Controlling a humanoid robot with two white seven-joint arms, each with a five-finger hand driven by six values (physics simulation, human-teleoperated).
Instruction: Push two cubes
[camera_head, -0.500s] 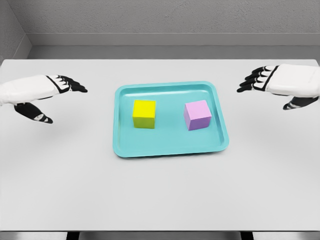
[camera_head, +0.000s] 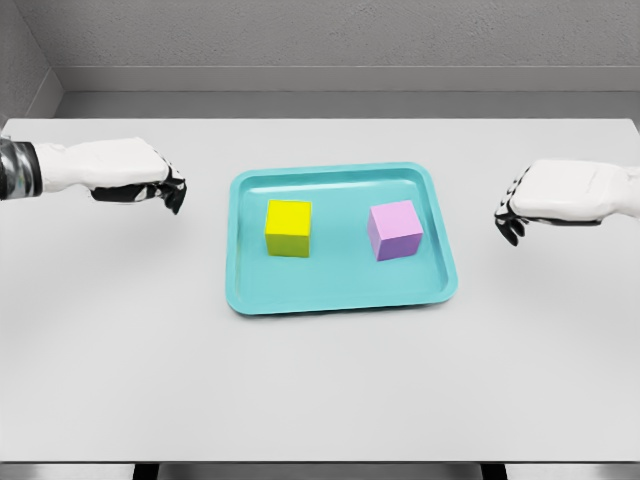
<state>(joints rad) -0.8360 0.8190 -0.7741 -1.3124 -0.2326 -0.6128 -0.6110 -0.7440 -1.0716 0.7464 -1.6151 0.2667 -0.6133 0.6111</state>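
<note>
Cubes are what I'm after: a yellow cube (camera_head: 289, 227) and a purple cube (camera_head: 394, 230), both sitting flat inside the teal tray (camera_head: 340, 300), yellow toward the tray's left side, purple toward its right, apart from each other and from the rim. They look rigid and smooth-faced, so I judge them light and likely to slide easily on the tray floor; an off-centre push would probably spin them. No grasp is needed. I'd press flat against each cube's outer side face, low and centred. My left hand (camera_head: 140, 180) hovers outside the tray's left edge, fingers curled downward and holding nothing. My right hand (camera_head: 535, 200) hovers outside the tray's right edge, fingers likewise curled and empty. Neither touches the tray, whose raised rim I would have to clear.
</note>
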